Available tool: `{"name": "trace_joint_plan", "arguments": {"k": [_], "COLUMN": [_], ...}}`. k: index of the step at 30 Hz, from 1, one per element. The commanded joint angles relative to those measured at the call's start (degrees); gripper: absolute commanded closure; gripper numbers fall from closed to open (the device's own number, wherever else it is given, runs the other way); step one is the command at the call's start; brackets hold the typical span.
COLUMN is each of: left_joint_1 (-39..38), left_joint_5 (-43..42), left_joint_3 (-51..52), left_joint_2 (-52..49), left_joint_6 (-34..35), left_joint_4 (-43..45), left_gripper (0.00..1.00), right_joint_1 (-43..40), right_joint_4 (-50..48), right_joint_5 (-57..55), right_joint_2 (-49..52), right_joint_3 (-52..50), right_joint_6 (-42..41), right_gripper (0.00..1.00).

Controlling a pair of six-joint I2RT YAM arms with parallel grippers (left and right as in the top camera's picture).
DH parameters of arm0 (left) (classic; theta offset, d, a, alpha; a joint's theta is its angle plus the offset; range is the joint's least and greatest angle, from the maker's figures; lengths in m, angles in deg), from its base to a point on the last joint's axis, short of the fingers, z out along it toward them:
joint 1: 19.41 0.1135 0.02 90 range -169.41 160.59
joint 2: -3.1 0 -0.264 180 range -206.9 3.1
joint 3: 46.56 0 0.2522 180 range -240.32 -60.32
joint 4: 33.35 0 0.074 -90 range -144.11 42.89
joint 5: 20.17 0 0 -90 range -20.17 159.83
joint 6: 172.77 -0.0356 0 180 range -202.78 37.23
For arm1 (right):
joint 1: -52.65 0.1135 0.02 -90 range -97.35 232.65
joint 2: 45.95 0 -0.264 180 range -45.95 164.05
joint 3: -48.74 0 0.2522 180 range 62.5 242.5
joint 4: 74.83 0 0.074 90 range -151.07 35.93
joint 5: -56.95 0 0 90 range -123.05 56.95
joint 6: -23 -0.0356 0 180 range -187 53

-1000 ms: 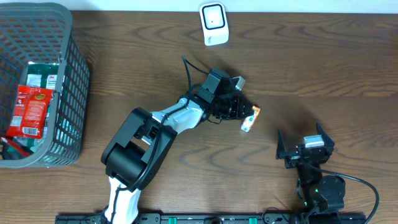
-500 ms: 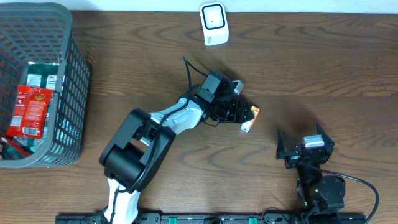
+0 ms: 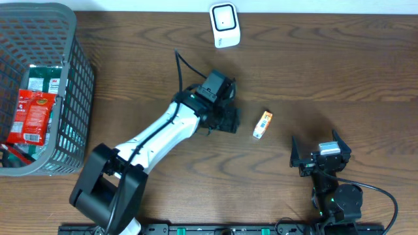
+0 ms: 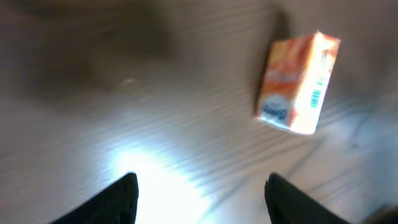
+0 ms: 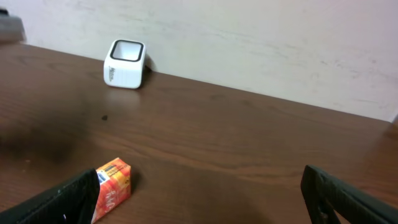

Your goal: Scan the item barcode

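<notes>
The item, a small orange box [image 3: 262,124], lies flat on the wooden table, apart from both grippers. My left gripper [image 3: 230,121] stands open just left of it, nothing between its fingers. In the left wrist view the box [image 4: 298,84] shows a barcode on its side, beyond the open gripper [image 4: 199,186]. My right gripper [image 3: 319,151] is open near the front right. Its wrist view has the box [image 5: 112,186] beside the left fingertip [image 5: 74,193] and the white scanner [image 5: 125,64] at the far edge. From overhead the scanner [image 3: 224,25] stands at the back centre.
A grey mesh basket [image 3: 73,98] stands at the left edge, holding a red packet [image 3: 32,114] and a green packet [image 3: 46,78]. A black cable [image 3: 179,65] loops off the left arm. A pale wall [image 5: 249,37] rises behind the table.
My left gripper opened, let go of the orange box and drew back to the left. The box now lies on the table. The right arm has not moved.
</notes>
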Motion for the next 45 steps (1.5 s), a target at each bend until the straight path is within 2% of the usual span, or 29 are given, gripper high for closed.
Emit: {"name": "trace_joint_plan", "arguments": {"k": [1,3,7,10,14,22,31,35,41,45], "left_joint_1": [3.56,5.03,9.4,14.34,21.68,38.45,53.75,56.72,57.02,55.91], "left_joint_5": [3.5,6.19,18.25,25.2,28.09,27.96,21.33,18.93,7.61,7.15], "left_joint_3": [-11.69,-17.38,-29.44,-35.93,-38.56,-38.47,-37.99,-37.59,-37.64,-37.73], "left_joint_2": [1.31,1.31,1.31,1.53,1.79,1.66,1.64,1.64,2.38,6.29], "left_joint_6": [-6.16,-6.99,-6.97,-5.86,-2.95,5.29,5.53,5.38,-0.02,-2.14], "left_joint_4": [-12.24,-18.91,-29.51,-31.71,-30.4,-29.53,-30.84,-31.5,-31.12,-28.5], "left_gripper": [0.34,0.33,0.29,0.27,0.26,0.25,0.25,0.25,0.23,0.22], "right_joint_1": [0.2,0.17,0.2,0.2,0.2,0.17,0.17,0.17,0.17,0.17], "right_joint_4": [0.24,0.24,0.24,0.24,0.24,0.24,0.24,0.24,0.24,0.24], "right_joint_5": [0.26,0.26,0.26,0.26,0.26,0.26,0.26,0.26,0.26,0.26], "right_joint_2": [-0.26,-0.26,-0.26,-0.26,-0.26,-0.26,-0.26,-0.26,-0.26,-0.26], "right_joint_3": [-0.04,-0.04,-0.04,-0.04,-0.04,-0.04,-0.04,-0.04,-0.04,-0.04], "right_joint_6": [0.66,0.66,0.66,0.66,0.66,0.66,0.66,0.66,0.66,0.66], "right_gripper": [0.01,0.01,0.01,0.01,0.01,0.01,0.01,0.01,0.01,0.01]}}
